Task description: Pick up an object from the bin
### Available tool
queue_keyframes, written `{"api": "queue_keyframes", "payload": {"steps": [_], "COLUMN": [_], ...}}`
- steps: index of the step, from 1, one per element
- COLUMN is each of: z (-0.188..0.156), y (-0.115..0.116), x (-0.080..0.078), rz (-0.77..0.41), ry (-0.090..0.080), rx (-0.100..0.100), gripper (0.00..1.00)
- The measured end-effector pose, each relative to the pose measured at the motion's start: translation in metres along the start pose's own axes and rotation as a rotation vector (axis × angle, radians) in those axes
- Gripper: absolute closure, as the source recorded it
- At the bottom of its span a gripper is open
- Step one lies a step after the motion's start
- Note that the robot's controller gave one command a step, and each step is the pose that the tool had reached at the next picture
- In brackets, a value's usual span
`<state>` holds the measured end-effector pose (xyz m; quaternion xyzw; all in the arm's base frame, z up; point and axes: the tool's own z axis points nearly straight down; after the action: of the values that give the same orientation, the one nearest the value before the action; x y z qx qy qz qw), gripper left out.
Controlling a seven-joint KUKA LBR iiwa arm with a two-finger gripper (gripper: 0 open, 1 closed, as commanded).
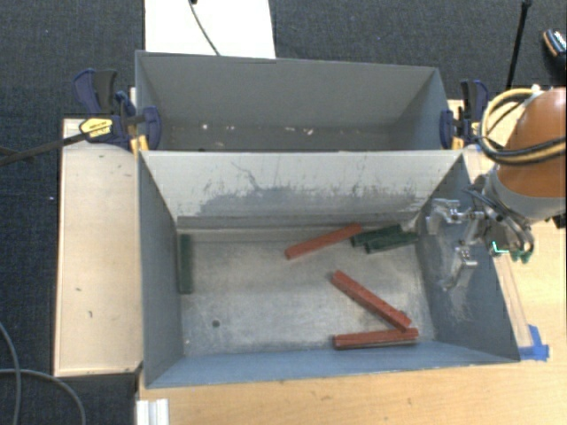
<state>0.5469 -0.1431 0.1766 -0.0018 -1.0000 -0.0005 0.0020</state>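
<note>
The end effector [456,255] hangs over the right side of the grey metal bin [292,180], above the sloping right wall and close to where that wall meets the floor. Nothing shows in its grip, and whether it is spread or pressed together cannot be told from this angle. Behind it sit the arm's orange cover [542,140] and a loop of cables [505,122] (both parts of the robot).

The thing nearest to it is a short dark green block [387,237], lying flat at the back right of the floor, just to the left of the end effector and near the foot of the back wall. Its left end meets the right end of a red-brown bar [323,242], which slants down and to the left along the same back edge.

Two more red-brown bars lie toward the front right. One, the diagonal bar [372,302], runs from the middle of the floor down to the right. The other, the front bar [375,338], lies almost level beside the front wall, and its right end touches the lower end of the diagonal one. Both lie lower in the view than the end effector, apart from it.

Well apart from all of these, a long dark green bar [184,264] lies along the left wall. The middle of the floor between these things is bare metal.
</note>
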Motion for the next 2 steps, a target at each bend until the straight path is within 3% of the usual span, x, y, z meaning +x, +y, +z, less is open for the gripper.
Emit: {"api": "queue_keyframes", "payload": {"steps": [1,2], "z": [0.096,0.106], "y": [0.055,0.119], "x": [0.04,0.042], "rz": [-0.239,-0.158], "ry": [-0.003,-0.004], "rx": [0.0,-0.001], "gripper": [0.0,0.0]}}
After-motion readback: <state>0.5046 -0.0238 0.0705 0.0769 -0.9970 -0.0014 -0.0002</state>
